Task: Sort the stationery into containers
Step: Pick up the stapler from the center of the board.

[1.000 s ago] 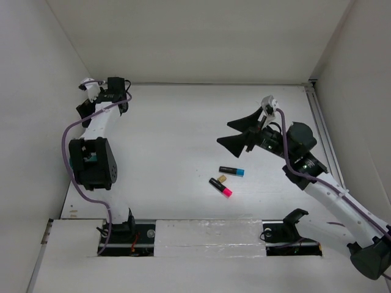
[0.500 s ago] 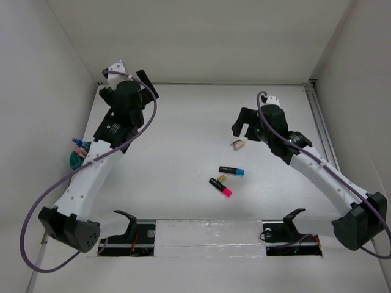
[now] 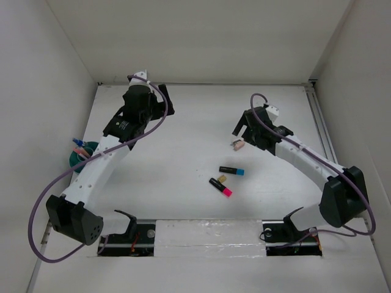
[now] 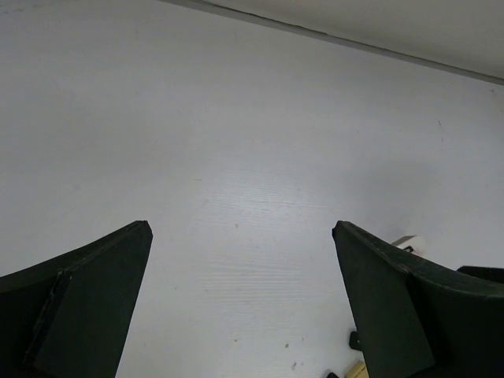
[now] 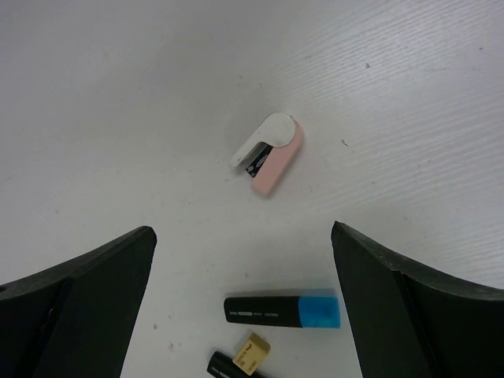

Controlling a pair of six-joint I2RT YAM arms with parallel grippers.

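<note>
In the overhead view, the left gripper [image 3: 160, 102] sits at the upper left of the table [image 3: 183, 116], its arm running down to the lower left corner. Its jaws are spread wide and released, with nothing between them; the left wrist view confirms this, showing the left gripper [image 4: 240, 226] over bare table surface. The right gripper [image 3: 243, 129] is right of centre, and its jaws are likewise fully spread and grasp nothing. In the right wrist view the right gripper [image 5: 242, 231] hangs above a small pink and white item [image 5: 268, 153], which lies flat in the upper middle of the frame, apart from both fingers. The same pink and white item [image 3: 238, 144] appears just beside the gripper in the overhead view. Below it lies a blue-tipped marker [image 3: 232, 171] [image 5: 283, 311], flat on the table. A tan piece [image 3: 222, 178] [image 5: 252, 351] lies just below that marker, and a pink-tipped marker [image 3: 220, 187] lies just beyond the tan piece, angled. The teal organizer [image 3: 74, 160] stands at the left edge, partly hidden behind the left arm, well apart from the loose items. Coloured pen ends [image 3: 77, 145] protrude from it.
</note>
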